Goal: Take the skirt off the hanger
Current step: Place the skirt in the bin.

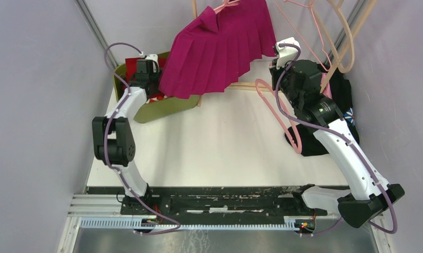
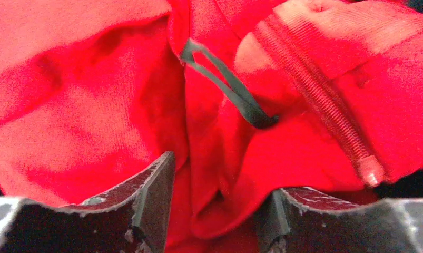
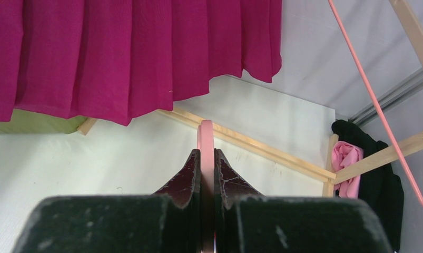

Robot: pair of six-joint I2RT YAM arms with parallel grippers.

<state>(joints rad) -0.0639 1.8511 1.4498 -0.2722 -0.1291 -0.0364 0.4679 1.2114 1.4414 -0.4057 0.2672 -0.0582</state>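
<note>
The white tabletop [image 1: 225, 142] fills the middle of the overhead view. At 12 o'clock the magenta pleated skirt [image 1: 219, 52] hangs above it from a pink hanger [image 1: 223, 7], its hem spreading toward 10 o'clock over an olive bin [image 1: 167, 108]. A dark heap of clothes [image 1: 351, 89] lies at 3 o'clock. Inside the bin is a red garment [image 2: 82, 105] with a zipper. The left fingers [image 2: 146, 205] stand apart with a fold of that red cloth between them. At 2 o'clock the right fingers [image 3: 185, 179] are clamped on the edge of a second pink hanger [image 3: 206, 137], clear of the skirt.
</note>
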